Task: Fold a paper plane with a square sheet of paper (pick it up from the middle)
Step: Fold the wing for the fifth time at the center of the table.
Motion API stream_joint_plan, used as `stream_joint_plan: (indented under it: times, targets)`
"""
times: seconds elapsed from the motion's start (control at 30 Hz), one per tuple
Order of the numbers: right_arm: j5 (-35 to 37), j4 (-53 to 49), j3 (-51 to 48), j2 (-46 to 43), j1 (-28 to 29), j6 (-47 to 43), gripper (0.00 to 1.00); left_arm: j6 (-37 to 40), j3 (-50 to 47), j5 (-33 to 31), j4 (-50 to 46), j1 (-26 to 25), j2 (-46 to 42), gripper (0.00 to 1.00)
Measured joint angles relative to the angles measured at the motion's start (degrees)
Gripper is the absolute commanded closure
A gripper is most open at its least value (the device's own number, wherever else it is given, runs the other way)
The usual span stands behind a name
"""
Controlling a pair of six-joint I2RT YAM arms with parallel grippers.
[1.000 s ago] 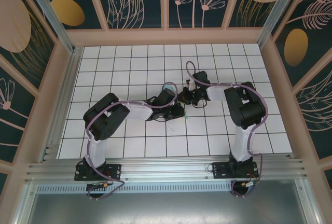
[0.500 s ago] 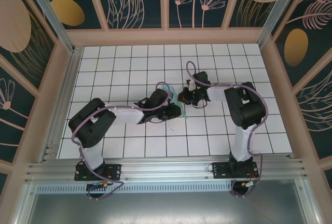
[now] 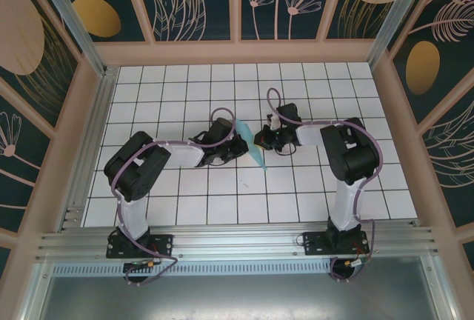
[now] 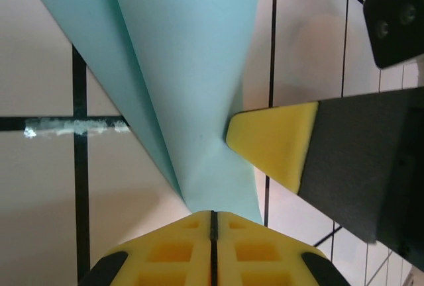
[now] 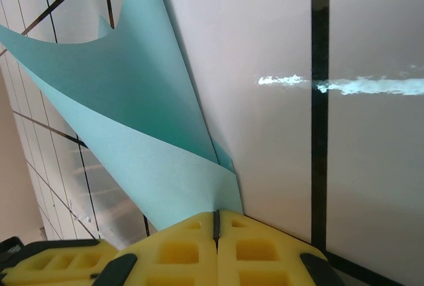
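Currently, with the left gripper [image 4: 212, 225] empty and the right gripper [image 5: 216, 221] clenched on the paper plane [image 3: 252, 151], held near mid-table, tension should be applied evenly to avoid tearing the crease.

Bright, even light falls from overhead, so the white desk [image 3: 185, 209] carries only soft, short shadows beneath the arms. In both wrist views the jaws, nearest the lens, are blurred, while the paper [image 4: 192, 67] ahead of them looks sharper. A white glare streak [image 5: 344, 85] crosses a grid line ahead and right of the right jaws. The grey patch under the paper's left edge may be its shadow.
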Motion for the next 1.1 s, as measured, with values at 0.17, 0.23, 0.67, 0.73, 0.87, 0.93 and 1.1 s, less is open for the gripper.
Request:
stream_joint_plan:
  times: [0.17,0.23,0.67,0.73,0.87,0.93,1.1]
  targets:
    - [-0.13,0.46,-0.26,-0.07,0.00,0.00,1.00,0.50,2.71,-0.70,0.04,0.00,1.70,0.90]
    - [-0.15,0.57,-0.33,-0.11,0.00,0.00,1.00,0.83,3.72,-1.16,-0.24,0.00,2.19,0.92]
    - [-0.02,-1.57,-4.22,-4.31,-0.22,-1.57,0.89,2.54,12.24,-5.16,-11.80,-0.11,7.17,0.95]
    - [-0.07,-3.10,-6.58,-7.13,-0.22,-2.82,0.87,3.87,14.01,-5.44,-13.60,-0.11,7.91,0.95]
    - [-0.31,-5.07,-10.03,-12.63,0.61,-5.01,0.89,6.75,16.41,-5.75,-15.74,-0.11,9.01,0.95]
    - [-0.79,-5.29,-10.86,-14.38,1.84,-5.95,0.92,7.91,17.05,-5.75,-16.52,-0.11,9.22,0.95]
    - [-1.18,-5.49,-10.93,-14.73,4.09,-6.29,0.90,9.31,17.97,-5.73,-17.88,-0.11,9.53,0.95]
